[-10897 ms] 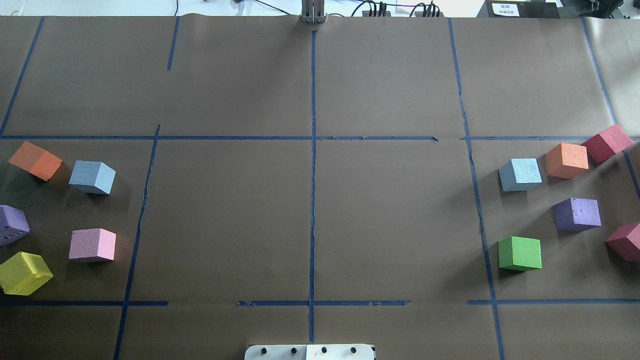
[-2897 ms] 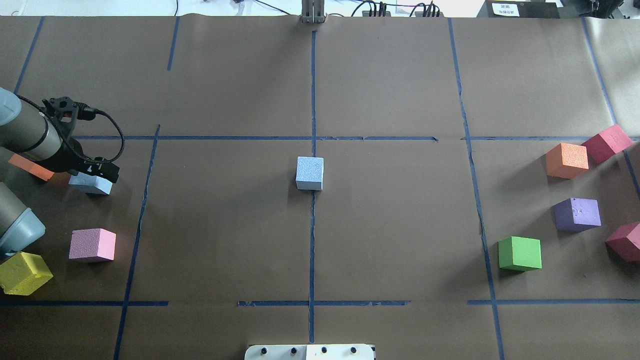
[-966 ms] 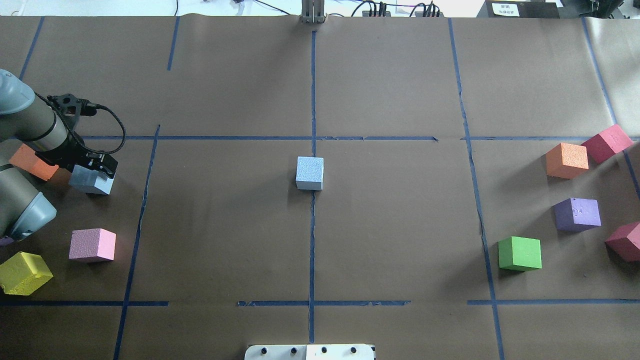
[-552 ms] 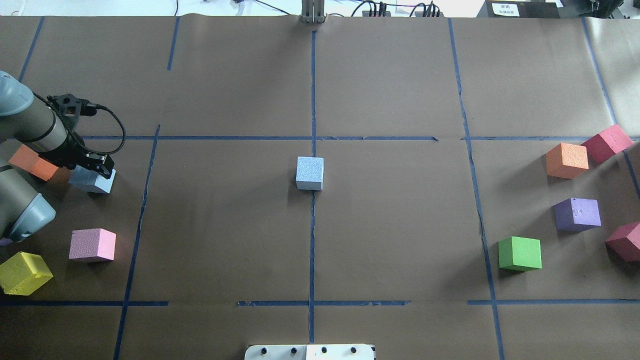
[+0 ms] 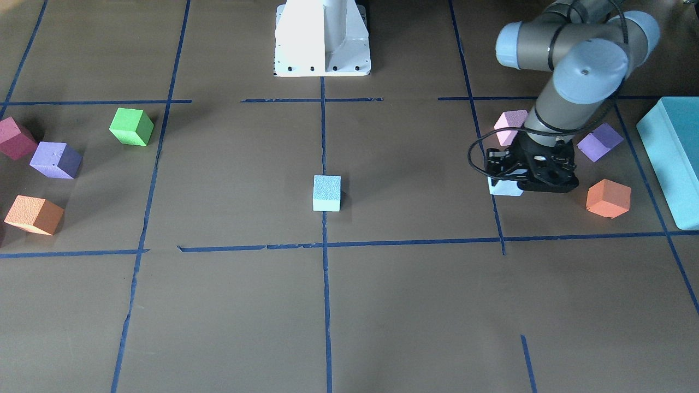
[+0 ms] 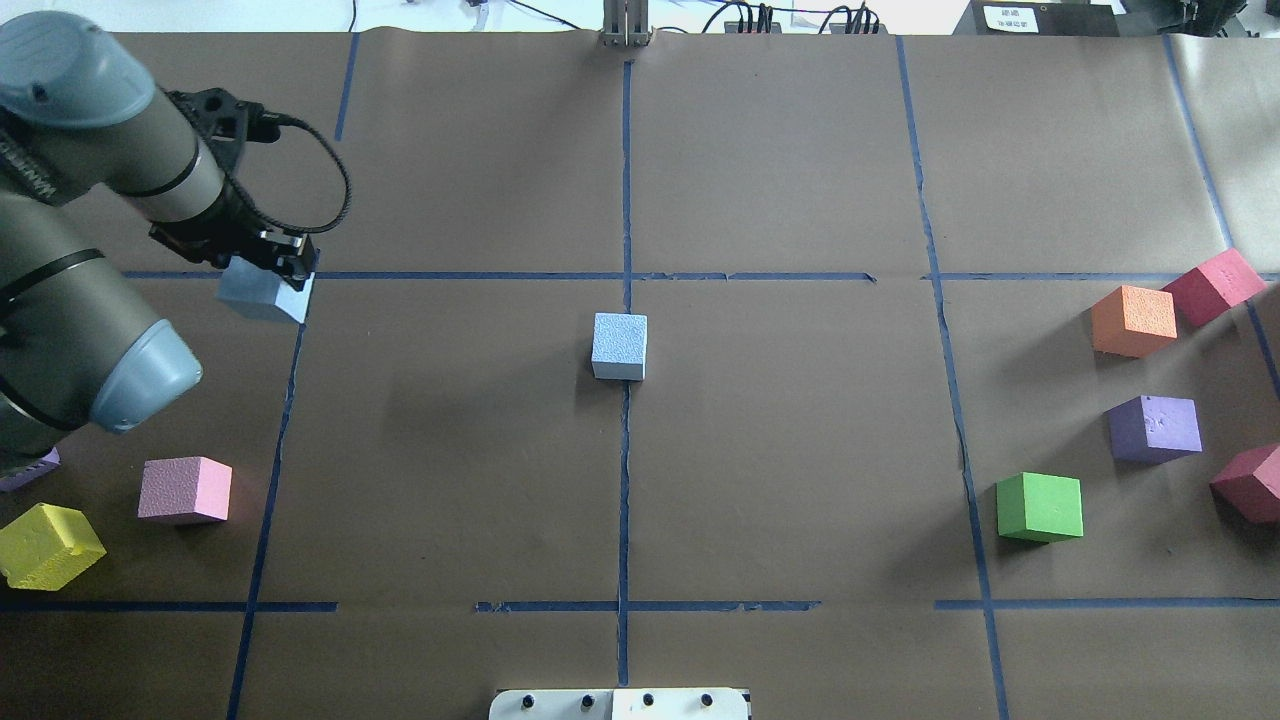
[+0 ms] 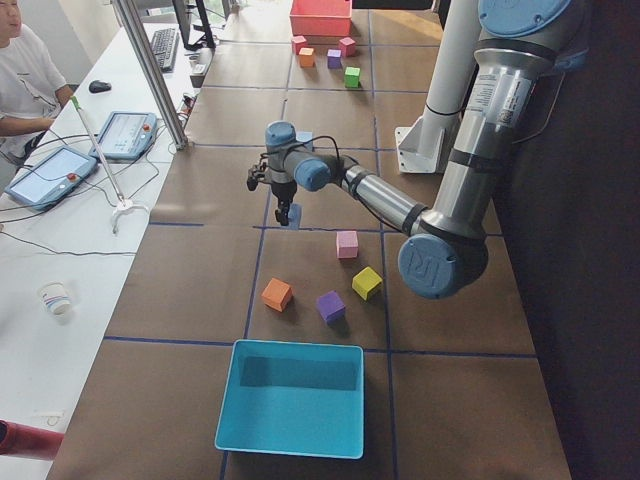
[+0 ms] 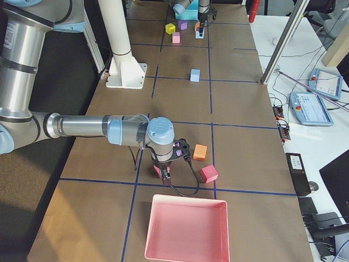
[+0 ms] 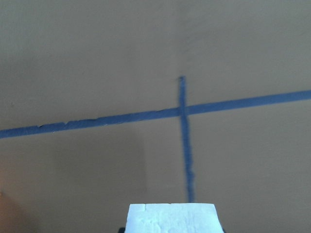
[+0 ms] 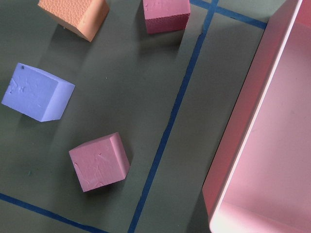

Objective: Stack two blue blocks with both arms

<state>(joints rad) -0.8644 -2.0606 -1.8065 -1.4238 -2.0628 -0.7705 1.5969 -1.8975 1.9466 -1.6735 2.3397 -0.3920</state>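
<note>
One blue block (image 6: 620,346) stands alone on the centre tape line, also in the front view (image 5: 326,192). My left gripper (image 6: 272,272) is shut on the second blue block (image 6: 262,299) and holds it above the table, left of centre. The front view shows this gripper (image 5: 531,177) over the held block (image 5: 503,188). In the left wrist view the held block's pale top (image 9: 171,217) fills the bottom edge. My right gripper (image 8: 166,165) hangs high over cubes near the pink tray (image 8: 185,229). I cannot tell whether it is open.
Pink (image 6: 185,490), yellow (image 6: 45,545) and orange (image 5: 608,198) cubes lie on the left side beside a big teal box (image 5: 669,158). Orange (image 6: 1133,320), red (image 6: 1213,285), purple (image 6: 1155,428) and green (image 6: 1040,507) cubes lie on the right.
My left gripper has lifted its blue block off the table and carried it away from the orange cube, toward the centre. The central blue block has been moved there from the right side.
</note>
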